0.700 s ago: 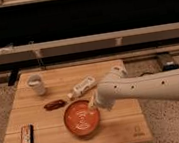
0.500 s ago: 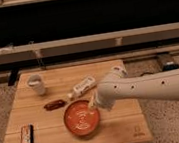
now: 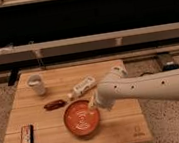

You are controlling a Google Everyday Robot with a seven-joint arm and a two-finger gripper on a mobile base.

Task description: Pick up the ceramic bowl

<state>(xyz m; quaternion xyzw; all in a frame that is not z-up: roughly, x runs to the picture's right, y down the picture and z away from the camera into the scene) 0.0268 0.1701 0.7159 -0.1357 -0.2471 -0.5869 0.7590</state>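
Observation:
The ceramic bowl [image 3: 81,120] is a round, glossy orange-red bowl with pale swirl marks inside. It sits on the wooden table [image 3: 121,124] near the front middle. My gripper [image 3: 93,104] reaches in from the right on a white arm [image 3: 151,88] and is at the bowl's upper right rim. A pale fingertip [image 3: 92,103] shows over the rim.
A white cup [image 3: 37,84] stands at the back left. A white bottle [image 3: 83,87] lies just behind the bowl. A dark reddish snack bar [image 3: 54,104] lies left of the bowl. A dark phone-like device [image 3: 26,137] lies at the front left corner. A dark shelf runs behind.
None visible; the arm and the bowl stand much as before.

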